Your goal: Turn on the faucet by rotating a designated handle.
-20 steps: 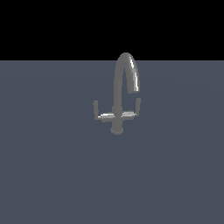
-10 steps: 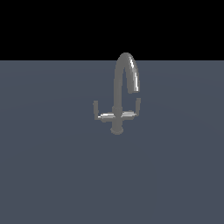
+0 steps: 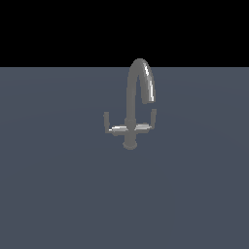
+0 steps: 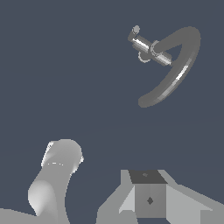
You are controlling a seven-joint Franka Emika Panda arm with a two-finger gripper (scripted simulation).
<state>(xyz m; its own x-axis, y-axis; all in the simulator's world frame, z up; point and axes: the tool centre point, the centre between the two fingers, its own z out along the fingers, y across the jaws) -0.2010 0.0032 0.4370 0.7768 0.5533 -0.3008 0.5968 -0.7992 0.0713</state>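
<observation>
The faucet (image 3: 131, 116) stands alone on the dark grey floor, its arched spout turning down toward the exterior view's right. A handle (image 3: 111, 127) reaches out on each side and ends in a thin upright tab. In the wrist view the faucet (image 4: 175, 65) is seen from above and far off, with the handles (image 4: 139, 40) sticking out away from the spout tip. Only a grey blocky part of my gripper (image 4: 149, 200) shows at the wrist picture's edge, well apart from the faucet. Its fingers cannot be told apart. The gripper is absent from the exterior view.
A rounded grey link of my arm (image 4: 54, 179) shows in the wrist view beside the gripper. The flat dark grey floor (image 3: 58, 194) spreads around the faucet, with black background behind it.
</observation>
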